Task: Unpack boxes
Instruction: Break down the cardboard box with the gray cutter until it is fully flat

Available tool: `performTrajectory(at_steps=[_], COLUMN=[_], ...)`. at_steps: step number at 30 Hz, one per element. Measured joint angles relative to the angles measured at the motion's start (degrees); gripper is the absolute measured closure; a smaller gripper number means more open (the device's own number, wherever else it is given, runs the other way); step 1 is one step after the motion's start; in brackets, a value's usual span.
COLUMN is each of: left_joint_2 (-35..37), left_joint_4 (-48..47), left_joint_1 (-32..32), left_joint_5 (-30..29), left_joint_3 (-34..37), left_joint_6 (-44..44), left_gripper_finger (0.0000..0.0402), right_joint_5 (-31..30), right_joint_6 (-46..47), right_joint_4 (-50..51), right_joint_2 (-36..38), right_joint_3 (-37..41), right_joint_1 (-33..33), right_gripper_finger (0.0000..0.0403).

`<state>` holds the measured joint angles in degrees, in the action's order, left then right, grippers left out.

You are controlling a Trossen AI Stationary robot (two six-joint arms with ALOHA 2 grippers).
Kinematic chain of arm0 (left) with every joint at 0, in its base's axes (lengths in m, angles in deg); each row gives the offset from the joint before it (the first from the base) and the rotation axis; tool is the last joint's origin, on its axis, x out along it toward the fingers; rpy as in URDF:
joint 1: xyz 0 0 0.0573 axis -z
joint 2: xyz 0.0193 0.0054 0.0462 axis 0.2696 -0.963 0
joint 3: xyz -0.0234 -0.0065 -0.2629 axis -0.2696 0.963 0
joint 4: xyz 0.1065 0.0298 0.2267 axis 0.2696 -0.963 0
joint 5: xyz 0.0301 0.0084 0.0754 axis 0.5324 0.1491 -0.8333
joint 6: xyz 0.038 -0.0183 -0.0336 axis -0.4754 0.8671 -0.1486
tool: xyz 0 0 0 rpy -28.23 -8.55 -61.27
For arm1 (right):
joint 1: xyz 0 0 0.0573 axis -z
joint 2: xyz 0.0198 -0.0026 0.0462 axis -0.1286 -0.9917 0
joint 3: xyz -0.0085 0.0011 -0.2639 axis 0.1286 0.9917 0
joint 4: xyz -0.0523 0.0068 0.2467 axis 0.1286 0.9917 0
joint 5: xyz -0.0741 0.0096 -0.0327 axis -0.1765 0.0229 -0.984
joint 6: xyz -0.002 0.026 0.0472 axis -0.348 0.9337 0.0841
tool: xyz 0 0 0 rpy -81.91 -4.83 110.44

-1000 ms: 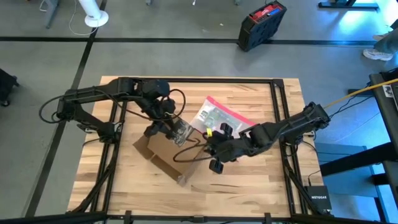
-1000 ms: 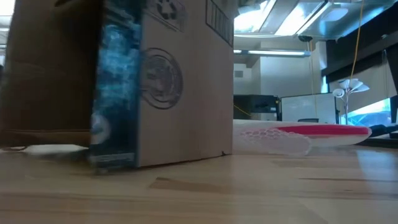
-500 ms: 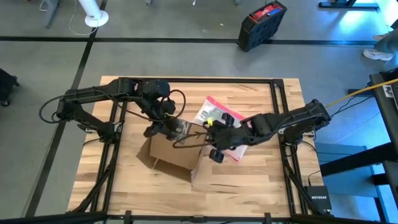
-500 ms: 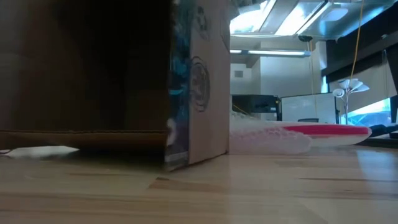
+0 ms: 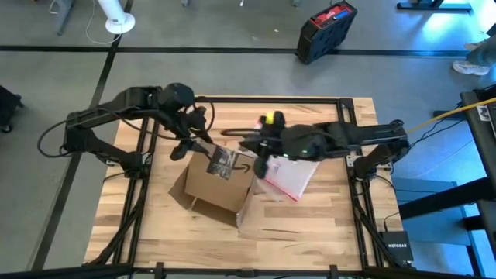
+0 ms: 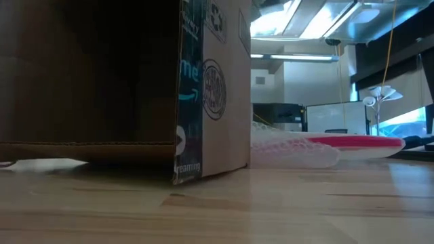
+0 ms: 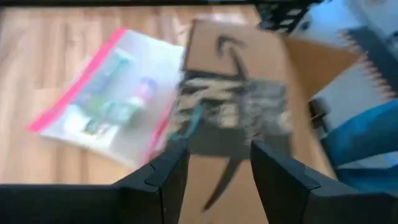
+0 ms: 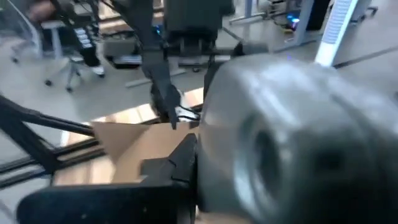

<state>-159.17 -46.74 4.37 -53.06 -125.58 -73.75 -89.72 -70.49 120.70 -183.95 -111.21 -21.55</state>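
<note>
The brown cardboard box (image 5: 213, 186) stands on the table's middle, its black printed tape toward the low view (image 6: 186, 95) and a smile-arrow logo on top (image 7: 233, 46). My left gripper (image 5: 205, 151) is at the box's far upper edge, part open above it. My right gripper (image 5: 242, 141) hangs above the box's far right corner, pointing toward the left arm. In the right wrist view a bulky grey rounded thing (image 8: 292, 137) fills the foreground and hides the gripper. My left gripper holds nothing, above the box's far top edge, at a pale patch with dark print (image 7: 214, 146), which shows between the two fingers (image 7: 171, 174). The fingers slant down from the table's far left. The box's bottom stays on the table.
A clear pouch with a pink-red edge (image 5: 291, 174) lies flat on the table right of the box. A loose box flap (image 5: 252, 213) spreads toward the near edge. A black and red case (image 5: 325, 31) stands on the floor beyond the table.
The box has turned about on the table, so its taped corner now faces the low view more squarely. My right gripper has risen from the box's near right side toward the far edge and the left arm. My left gripper has gone up a little, away from the box's edge.
</note>
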Motion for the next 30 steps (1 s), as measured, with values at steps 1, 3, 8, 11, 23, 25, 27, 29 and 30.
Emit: performTrajectory(at_steps=[1,3,8,11,23,25,27,29,30], left_joint_2=[0.2,0.3,-0.1,-0.1,0.2,0.2,0.2,0.2,0.2], left_joint_4=[-0.8,-3.4,-4.4,-4.6,-3.5,-3.4,-3.4,-3.2,-3.2], left_joint_1=[-0.4,-1.1,-3.1,-3.5,-3.4,-3.4,-3.4,-3.4,-3.4], left_joint_5=[-1.3,-3.1,-2.5,-1.9,0.5,0.5,0.4,0.1,0.1], left_joint_3=[0.0,0.0,2.1,3.9,8.6,8.9,9.0,9.0,9.0], left_joint_6=[-2.1,-6.0,-8.8,-8.9,-9.0,-9.0,-9.0,-9.0,-9.0], left_gripper_finger=[0.0237,0.0232,0.0205,0.0186,0.0171,0.0171,0.0171,0.0171,0.0171], right_joint_5=[0.2,1.1,0.6,-1.8,-2.7,-3.1,-3.0,-2.4,-2.4], right_joint_6=[-1.0,-2.6,-6.0,-8.6,-10.0,-10.1,-10.2,-10.0,-10.0], right_joint_4=[-1.6,-6.3,-15.8,-19.3,-23.1,-22.9,-22.9,-22.7,-22.7], right_joint_2=[-0.9,-2.8,-6.3,-8.0,-10.6,-10.6,-11.2,-11.4,-11.4], right_joint_3=[0.4,1.5,4.0,4.3,4.2,4.1,4.1,4.3,4.3], right_joint_1=[0.6,1.6,3.1,3.2,4.2,4.2,4.4,4.5,4.6], right_gripper_finger=[0.0336,0.0336,0.0335,0.0334,0.0334,0.0335,0.0335,0.0335,0.0335])
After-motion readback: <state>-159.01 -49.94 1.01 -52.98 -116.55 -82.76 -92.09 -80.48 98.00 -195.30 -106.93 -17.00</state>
